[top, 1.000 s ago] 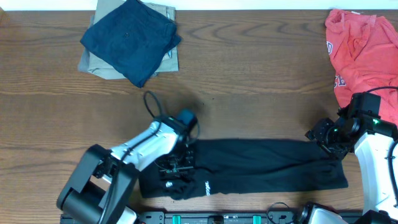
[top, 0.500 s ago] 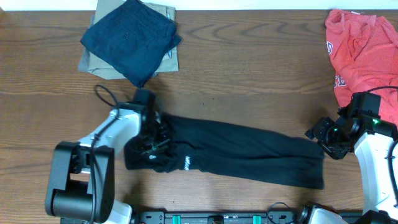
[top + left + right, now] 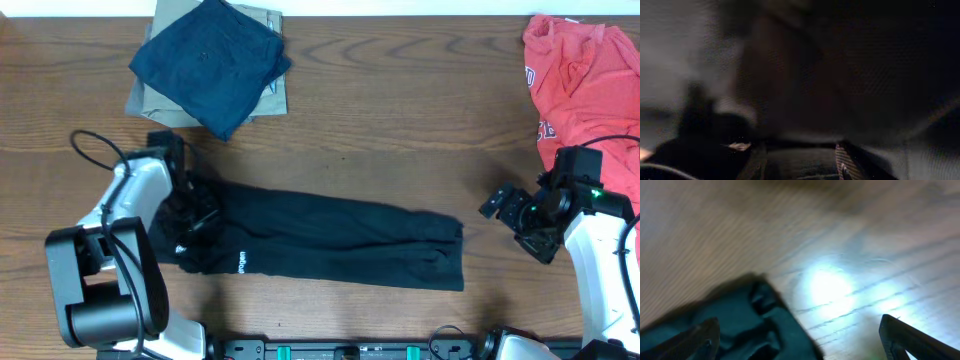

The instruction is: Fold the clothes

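T-shirt (image 3: 330,240) farther left; right hand (image 3: 800,330) spread in wrist view; left hand (image 3: 192,212) unclear, blurred.

I'm seeing a brown wood-grain table (image 3: 400,130) filling the overhead view; a bright glare (image 3: 827,287) is reflecting off it under the right wrist camera.

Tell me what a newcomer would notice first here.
A black T-shirt, folded into a long strip, lies across the near middle of the wooden table, with the left gripper on its left end and the right gripper open just off its right end. A red shirt is heaped in the far right corner, and a folded navy garment sits on a khaki one at far left.
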